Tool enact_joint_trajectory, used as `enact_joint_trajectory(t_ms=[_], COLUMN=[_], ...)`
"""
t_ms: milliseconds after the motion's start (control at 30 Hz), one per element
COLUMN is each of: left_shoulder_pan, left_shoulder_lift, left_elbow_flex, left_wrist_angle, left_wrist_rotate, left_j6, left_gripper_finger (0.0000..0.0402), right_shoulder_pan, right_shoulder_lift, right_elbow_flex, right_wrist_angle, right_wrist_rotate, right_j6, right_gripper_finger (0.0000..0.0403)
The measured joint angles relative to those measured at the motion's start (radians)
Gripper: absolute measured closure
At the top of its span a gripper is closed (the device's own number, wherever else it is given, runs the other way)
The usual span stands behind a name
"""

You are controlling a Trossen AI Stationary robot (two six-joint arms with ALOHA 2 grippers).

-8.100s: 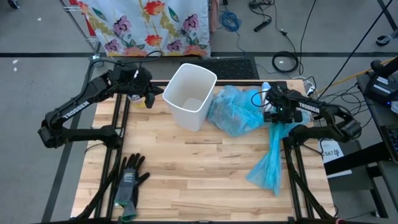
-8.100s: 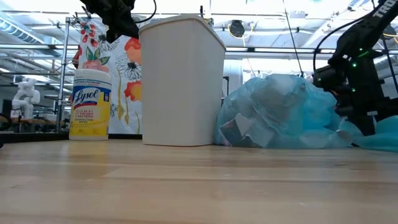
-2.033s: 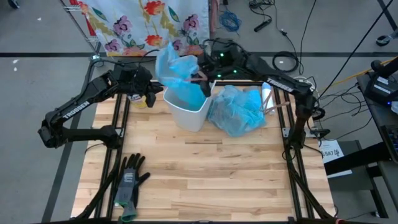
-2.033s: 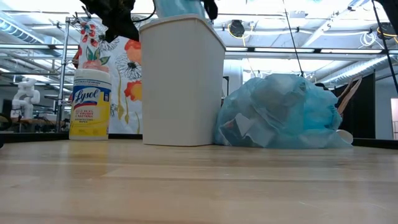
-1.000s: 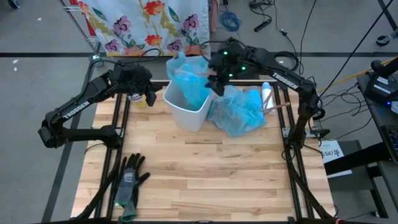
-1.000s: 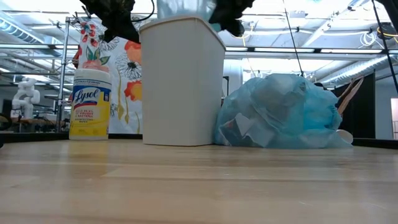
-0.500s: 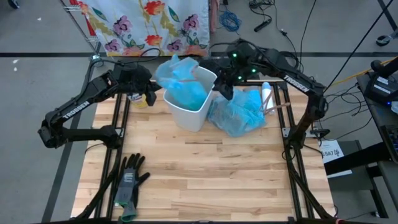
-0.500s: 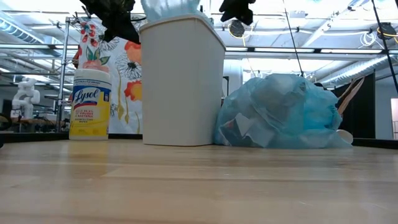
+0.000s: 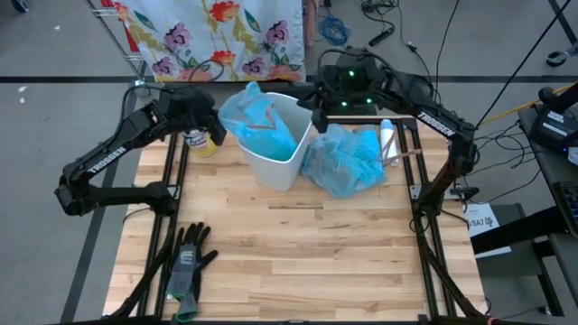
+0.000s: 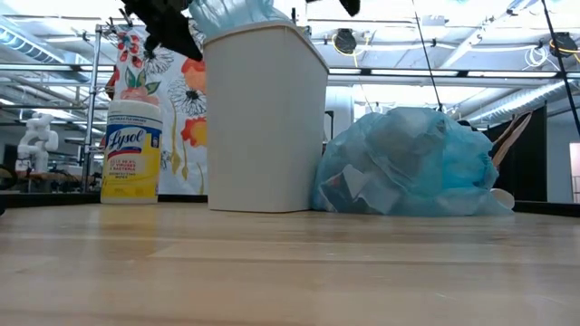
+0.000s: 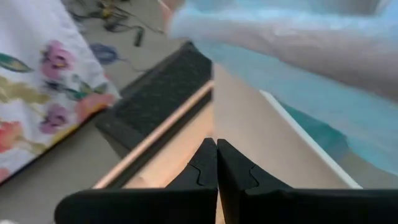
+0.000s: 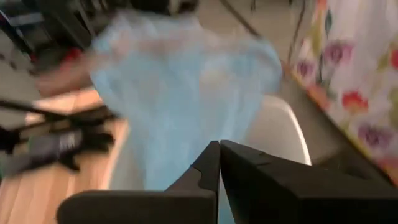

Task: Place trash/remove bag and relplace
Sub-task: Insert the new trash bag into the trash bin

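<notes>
A white bin (image 9: pixel 282 152) stands at the far middle of the table. A light blue bag (image 9: pixel 253 113) sits in it, its loose top puffed over the bin's far left rim (image 10: pixel 231 14). Against the bin's right side lies a full blue bag (image 9: pixel 348 158) on the table, with pale scraps of trash (image 10: pixel 358 186) showing through it. My left gripper (image 9: pixel 215 135) hangs shut just left of the bin, beside the puffed bag (image 11: pixel 298 43). My right gripper (image 9: pixel 316 106) hangs shut above the bin's far right rim, pointing at the bag (image 12: pixel 180 87), with nothing between its fingers.
A yellow Lysol canister (image 10: pixel 131 149) stands left of the bin, behind my left gripper. Black-and-grey gloves (image 9: pixel 188 262) lie near the front left corner. A white bottle (image 9: pixel 386 135) stands by the full bag. The table's near half is bare wood (image 9: pixel 307 253).
My right gripper has risen from the table's right side and moved left toward the bin and the far edge, leaving the low view almost wholly. The blue bag stays in the bin; its loose top has shifted left and now bulges over the left rim.
</notes>
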Motion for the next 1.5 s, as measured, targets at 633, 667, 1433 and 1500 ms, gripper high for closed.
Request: enact_joint_trajectory(t_ms=[633,667,1433,1500], left_shoulder_pan=[-0.004,-0.006,-0.023,-0.023], left_shoulder_lift=[-0.005,-0.001,0.022,0.032], left_elbow_flex=[0.077,0.077,0.078,0.078], left_wrist_angle=[0.232,0.24,0.147,0.151], left_wrist_rotate=[-0.104,-0.076,0.454,0.487], left_j6=[-0.002,-0.002,-0.002,-0.003], left_gripper_finger=[0.0401,0.0401,0.0401,0.0401], right_shoulder_pan=[0.086,0.083,0.064,0.063], right_shoulder_lift=[0.097,0.108,0.035,0.027], right_elbow_flex=[0.0,0.0,-0.001,-0.001], right_wrist_angle=[0.446,0.422,-0.07,0.01], right_wrist_rotate=[0.066,0.075,0.187,0.153], right_j6=[0.023,0.033,0.142,0.143], right_gripper_finger=[0.0403,0.0403,0.0403,0.0403])
